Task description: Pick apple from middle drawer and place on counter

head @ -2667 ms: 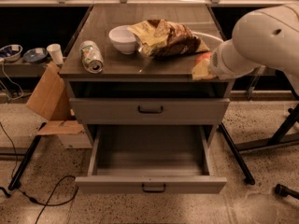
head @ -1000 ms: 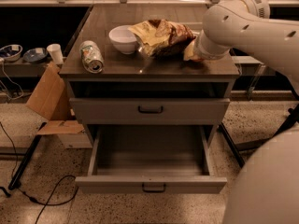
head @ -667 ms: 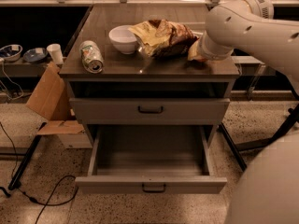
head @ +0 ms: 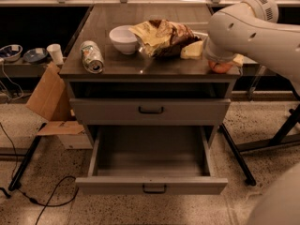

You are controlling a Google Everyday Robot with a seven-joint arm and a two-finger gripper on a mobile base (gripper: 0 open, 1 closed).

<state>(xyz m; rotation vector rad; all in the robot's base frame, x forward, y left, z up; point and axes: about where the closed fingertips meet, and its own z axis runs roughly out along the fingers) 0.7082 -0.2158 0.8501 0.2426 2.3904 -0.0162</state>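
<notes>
Speckled terrazzo floor (head: 262,182) lies beneath a dark wood-grain tabletop (head: 140,15) carrying one white bowl (head: 123,37), one drink can (head: 91,56) lying on its side and one crumpled snack bag (head: 161,36); their labels are too small to read. One red-orange apple (head: 221,68) sits at the tabletop's front right corner, directly under the robot's tool (head: 216,60); the open tool does not grip it. Below one closed drawer (head: 150,110), the middle drawer (head: 150,185) stands pulled open.
</notes>
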